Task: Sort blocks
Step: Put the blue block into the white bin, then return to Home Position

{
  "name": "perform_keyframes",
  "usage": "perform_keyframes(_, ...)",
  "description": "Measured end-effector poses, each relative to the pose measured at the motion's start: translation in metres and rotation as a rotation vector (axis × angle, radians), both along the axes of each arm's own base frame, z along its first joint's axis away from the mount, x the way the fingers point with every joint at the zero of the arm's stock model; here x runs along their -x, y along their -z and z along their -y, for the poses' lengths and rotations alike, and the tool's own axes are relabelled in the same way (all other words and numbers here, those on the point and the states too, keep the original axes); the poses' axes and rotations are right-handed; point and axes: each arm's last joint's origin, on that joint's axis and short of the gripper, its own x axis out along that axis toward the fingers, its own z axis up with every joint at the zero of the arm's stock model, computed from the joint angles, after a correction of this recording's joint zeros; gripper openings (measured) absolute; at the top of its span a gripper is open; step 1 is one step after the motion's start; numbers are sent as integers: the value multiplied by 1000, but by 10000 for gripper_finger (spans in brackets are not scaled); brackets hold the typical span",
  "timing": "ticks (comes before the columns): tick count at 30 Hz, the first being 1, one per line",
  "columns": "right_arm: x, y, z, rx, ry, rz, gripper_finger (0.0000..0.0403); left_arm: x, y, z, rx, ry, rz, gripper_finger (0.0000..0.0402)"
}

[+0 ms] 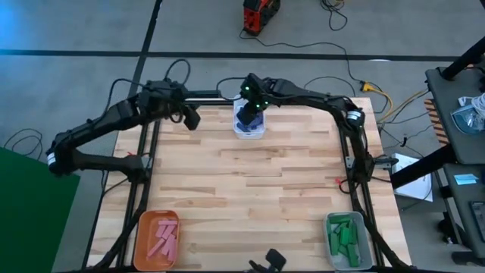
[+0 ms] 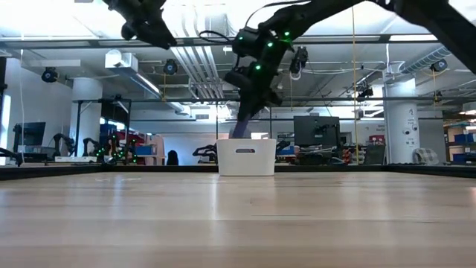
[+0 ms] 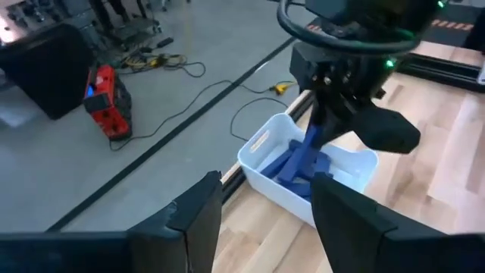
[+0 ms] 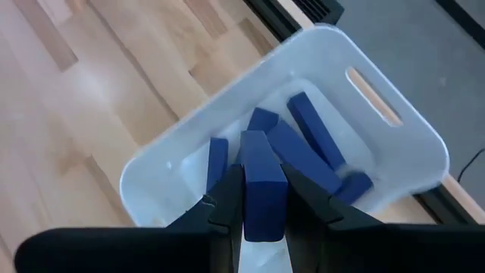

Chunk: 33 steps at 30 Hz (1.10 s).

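A white bin at the table's far edge holds several dark blue blocks. My right gripper hangs above it, shut on one more dark blue block. My left gripper is open in the air left of the bin, near the far edge, holding nothing. Pink blocks lie in an orange bin at the near left, and green blocks in a grey bin at the near right. My right gripper pinches the dark blue block between its two fingers, by the two long sides at its upper end. The fingers point down from above and lie along the block. The block hangs down into the white bin's opening.
The white bin stands at the table's far edge. The orange and grey bins sit at the two near corners. Bare wood lies between them. A small dark object sits at the near edge.
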Motion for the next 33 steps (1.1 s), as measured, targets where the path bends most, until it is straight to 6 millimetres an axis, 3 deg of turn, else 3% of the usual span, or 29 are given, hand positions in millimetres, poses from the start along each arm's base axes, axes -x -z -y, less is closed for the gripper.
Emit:
perform_keyframes(6,-12,10,6,-34,34,-25,65,7,-1,-6,-2,-36,7,169)
perform_keyframes(16,-12,4,6,-20,25,-2,146,12,0,-16,-11,-105,-2,169)
perform_keyframes(19,-5,-10,1,-16,16,3,184,13,1,-17,-1,-191,14,169)
perform_keyframes(23,8,-52,-16,84,-80,89,218,13,6,-16,156,-263,137,168)
perform_keyframes(25,17,-75,-27,161,-126,182,223,8,5,-12,150,-68,196,166)
perform_keyframes(28,38,-97,-45,248,-185,350,222,6,-12,0,101,388,465,160)
perform_keyframes(30,58,-104,-55,280,-227,458,217,15,-14,3,95,470,604,157)
perform_keyframes(33,92,-107,-73,323,-313,580,205,29,1,8,81,450,671,155)
